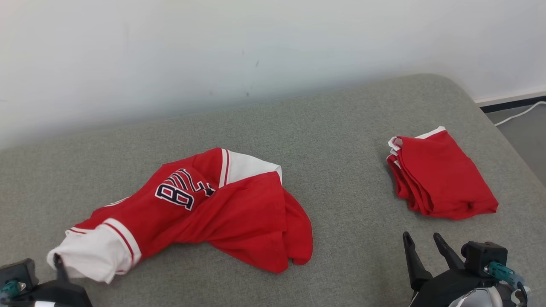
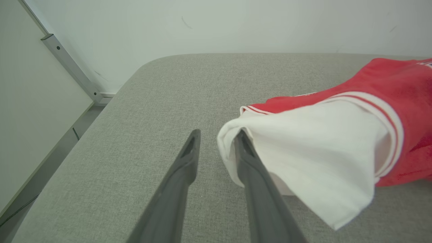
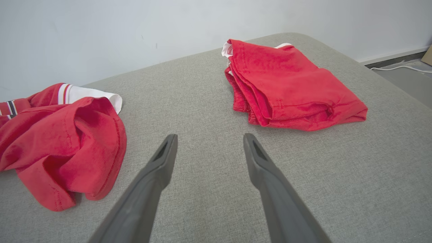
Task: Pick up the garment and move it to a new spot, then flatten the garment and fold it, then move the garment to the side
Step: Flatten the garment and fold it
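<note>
**Item 1, red jersey** [image 1: 222, 204]: task garment. Crumpled, unfolded, on grey pad [image 1: 341, 128], left-centre of pad. Dark lettering w/ white outline faces up. White sleeve [image 2: 314, 152] w/ red stripe trim points to pad's near left corner.

**Item 2, folded red garment** [image 1: 439, 179]: stacked flat on pad, right side, well apart from the jersey. White trim shows at far edge.

**Item 3, left gripper** [image 2: 218, 133]: at pad's near left corner. Fingers apart, gap btwn them empty. One finger tip touches the sleeve's open hem, cloth not clamped.

**Item 4, right gripper** [image 3: 210, 136]: over pad's near right part. Fingers spread wide, nothing btwn them.

**Item 5, white wall** [image 1: 256, 42]: behind pad's far edge.
</note>
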